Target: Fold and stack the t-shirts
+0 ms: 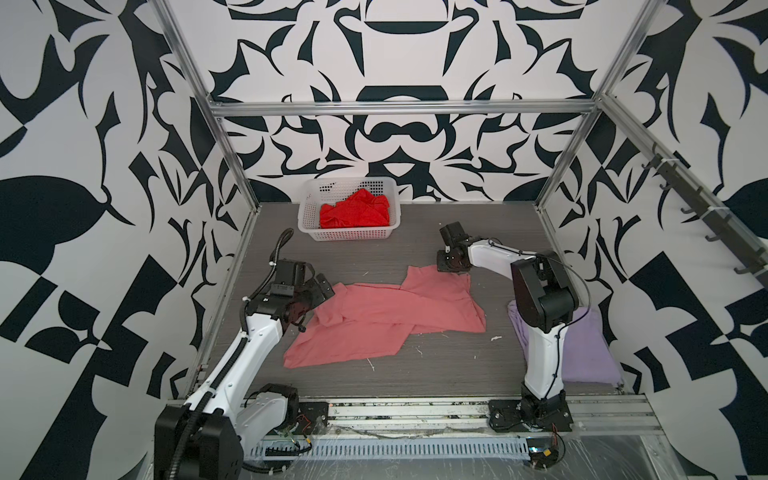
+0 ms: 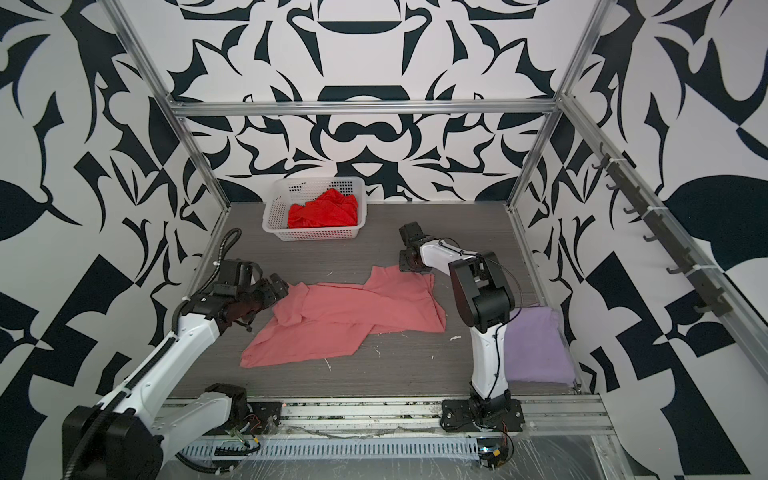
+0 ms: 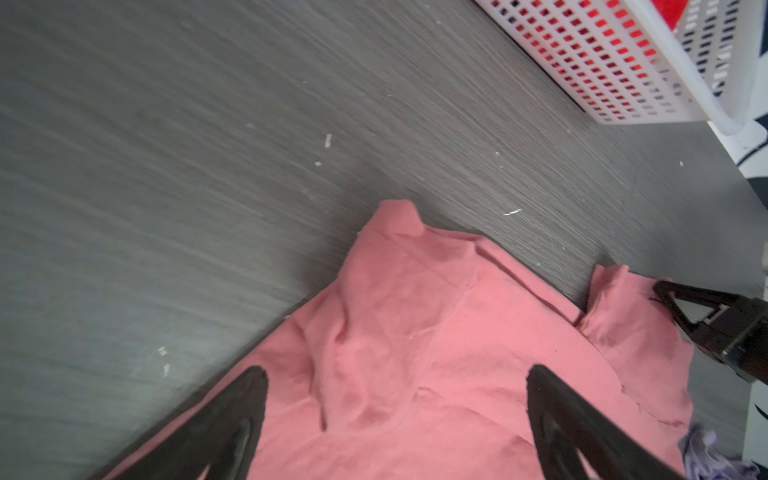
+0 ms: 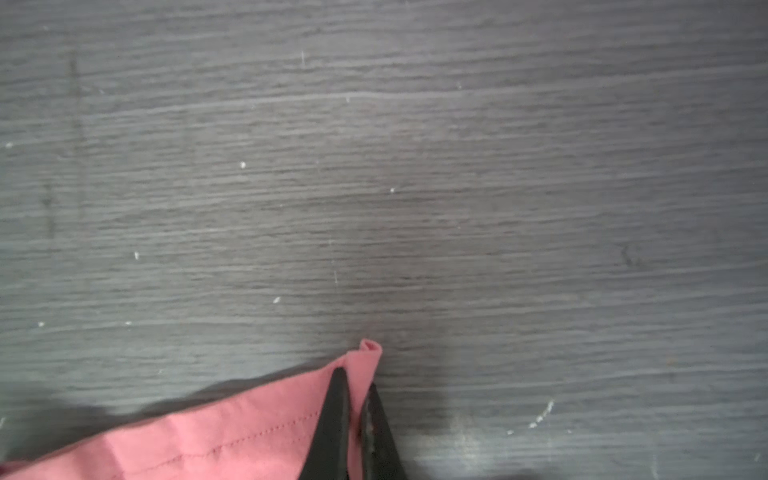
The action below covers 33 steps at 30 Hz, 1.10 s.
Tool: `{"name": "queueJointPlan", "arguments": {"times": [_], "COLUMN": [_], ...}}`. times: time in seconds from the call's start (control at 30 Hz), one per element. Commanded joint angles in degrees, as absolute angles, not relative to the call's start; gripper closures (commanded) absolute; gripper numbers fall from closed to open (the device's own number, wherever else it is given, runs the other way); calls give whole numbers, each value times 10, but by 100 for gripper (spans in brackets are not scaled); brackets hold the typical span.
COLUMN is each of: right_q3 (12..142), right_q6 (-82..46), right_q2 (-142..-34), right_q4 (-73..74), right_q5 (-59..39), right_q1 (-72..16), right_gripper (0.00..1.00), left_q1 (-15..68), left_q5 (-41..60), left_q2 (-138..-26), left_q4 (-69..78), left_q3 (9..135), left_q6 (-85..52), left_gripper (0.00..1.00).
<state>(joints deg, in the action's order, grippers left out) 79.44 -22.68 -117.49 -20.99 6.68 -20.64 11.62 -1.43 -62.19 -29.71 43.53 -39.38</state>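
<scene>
Close up in the right wrist view, the right pincer (image 4: pixel 356 376) pinches a stitched corner of the salmon-pink t-shirt (image 4: pixel 232 436), while in the left wrist view the left pincer (image 3: pixel 397 370) hangs spread above its other end.

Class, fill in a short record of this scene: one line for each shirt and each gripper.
pink shirt: spread crumpled on the table
red shirt: bunched in the basket
lavender shirt: folded, at the table's right edge
left gripper: open, over the pink shirt's left end
right gripper: shut on a far corner of the pink shirt
</scene>
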Motion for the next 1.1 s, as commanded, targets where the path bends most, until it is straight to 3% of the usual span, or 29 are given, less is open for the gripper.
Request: {"name": "queueJointPlan", "arguments": {"times": [0.0,0.27,0.33,0.6,0.8,1.07], "right_q3": [794,760,750,733,740,720], "right_q6": [-236,-243,-244,-249,-249,-243], "right_q2": [-1160,-1112,-1100,-1068,-1056,-1015], "right_q4": [-243,-235,-233,-231,-240,-240], "right_q5": [78,83,86,79,80,99], "right_q1": [-208,-207,-207,-208,-207,-207], "right_gripper": [100,100,100,100,100,100], "left_q1": [137,250,267,288,287,286], "left_q5": [-2,-133,-169,-246,-247,-244], "left_q2": [-662,-830,-873,-976,-1011,-1022], "left_q4": [-315,-381,-411,-446,-427,-418], "left_q3": [476,602,630,676,695,698], "left_q6": [-355,-367,-388,-451,-442,-439], "left_gripper": [3,14,21,46,51,87]}}
